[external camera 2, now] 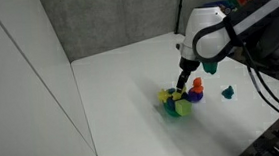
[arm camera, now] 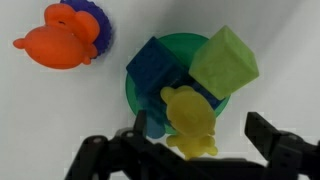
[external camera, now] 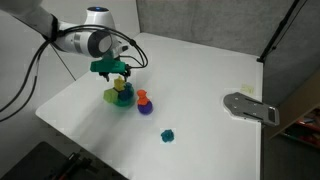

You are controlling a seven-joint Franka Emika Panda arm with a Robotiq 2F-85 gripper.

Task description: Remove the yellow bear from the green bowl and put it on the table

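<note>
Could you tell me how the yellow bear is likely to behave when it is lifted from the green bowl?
The yellow bear looks small, so probably light. Its rounded, lumpy shape may twist or slip between the fingers. It sits crowded with the blue block and yellow-green cube in the green bowl, so lifting it might drag those or tip the bowl.

green bowl (arm camera: 178, 42) mostly hidden under toys (arm camera: 225, 60), tool (arm camera: 198, 132) cut off below

Grey textured wall (external camera 2: 115, 20) behind, white panel (external camera 2: 19, 77) alongside, dark floor (external camera: 15, 150)
</note>
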